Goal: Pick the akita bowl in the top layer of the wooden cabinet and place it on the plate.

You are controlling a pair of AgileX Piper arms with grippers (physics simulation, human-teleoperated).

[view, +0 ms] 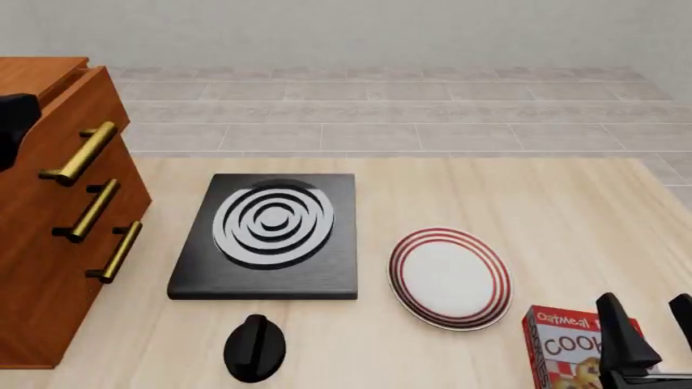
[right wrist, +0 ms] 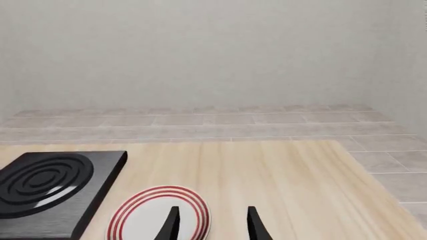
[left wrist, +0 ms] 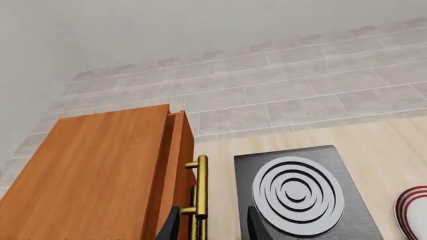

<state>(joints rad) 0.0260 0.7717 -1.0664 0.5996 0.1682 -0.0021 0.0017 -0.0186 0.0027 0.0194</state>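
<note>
My left gripper (left wrist: 212, 227) sits at the cabinet (view: 49, 227), at nine o'clock on the table (view: 562, 211); its fingers stand well apart on either side of the top drawer's (left wrist: 177, 165) brass handle (left wrist: 199, 192), not closed on it. In the front view that arm is only a dark shape at the far left edge, against the cabinet's upper corner. The drawer front looks flush or nearly so, and I cannot see the bowl anywhere. My right gripper (right wrist: 212, 225) hangs at about five o'clock, fingers parted with nothing between them, just above the cookie box (view: 568, 348). The plate (view: 450, 277) lies bare at about four o'clock from the stove (view: 271, 235), just beside it. A black knob (view: 255, 347) rests at six o'clock from the stove.
</note>
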